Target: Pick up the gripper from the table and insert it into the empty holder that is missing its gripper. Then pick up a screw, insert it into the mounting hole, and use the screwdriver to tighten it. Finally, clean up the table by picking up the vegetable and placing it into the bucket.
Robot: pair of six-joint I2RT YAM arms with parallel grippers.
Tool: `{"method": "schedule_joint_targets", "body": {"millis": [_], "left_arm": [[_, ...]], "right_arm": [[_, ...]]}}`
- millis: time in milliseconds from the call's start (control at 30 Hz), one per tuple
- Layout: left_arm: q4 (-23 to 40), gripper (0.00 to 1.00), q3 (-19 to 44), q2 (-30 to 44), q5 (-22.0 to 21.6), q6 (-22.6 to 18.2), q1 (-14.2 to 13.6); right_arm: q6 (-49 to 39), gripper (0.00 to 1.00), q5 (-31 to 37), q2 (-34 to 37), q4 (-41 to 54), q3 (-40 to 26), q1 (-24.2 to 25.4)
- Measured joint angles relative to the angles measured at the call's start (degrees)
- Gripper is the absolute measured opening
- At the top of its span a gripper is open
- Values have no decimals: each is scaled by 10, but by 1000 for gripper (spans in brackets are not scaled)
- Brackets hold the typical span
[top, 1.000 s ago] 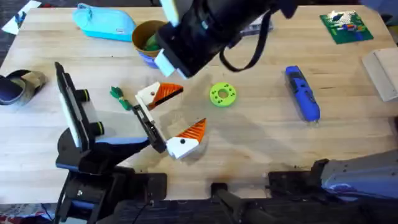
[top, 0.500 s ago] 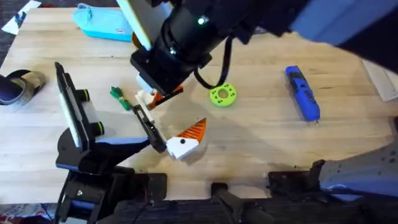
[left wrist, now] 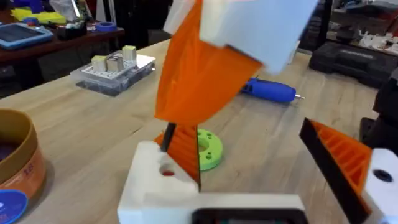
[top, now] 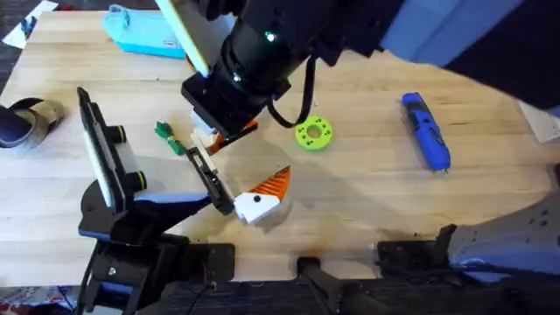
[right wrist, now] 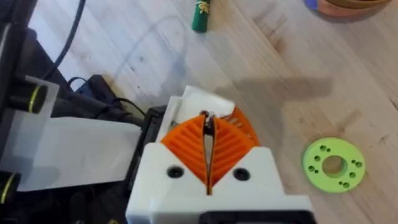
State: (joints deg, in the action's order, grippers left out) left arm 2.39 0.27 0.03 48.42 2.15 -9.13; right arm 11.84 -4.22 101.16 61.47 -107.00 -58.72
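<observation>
My right gripper point(right wrist: 208, 127) hangs over my left gripper point(top: 241, 129), centre-left above the counter point(top: 367, 192). Its jaws are pressed together, probably to hold a small screw at the left gripper's finger. The left gripper point(top: 236, 188) is wide open and empty.

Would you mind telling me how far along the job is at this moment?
Nothing looks finished. In hand: the right claw is at the raised left claw, well above the table. To do: seating the screw, screwing it down with the screwdriver, and moving the vegetable into the bucket.
</observation>
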Motion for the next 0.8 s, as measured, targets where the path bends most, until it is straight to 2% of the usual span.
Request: {"method": "schedule_joint_targets", "body": {"millis": [800], "left_arm": [[0,990,0,0,0,0,0]], "right_arm": [[-3,6,-32,20,1,0,1]]}}
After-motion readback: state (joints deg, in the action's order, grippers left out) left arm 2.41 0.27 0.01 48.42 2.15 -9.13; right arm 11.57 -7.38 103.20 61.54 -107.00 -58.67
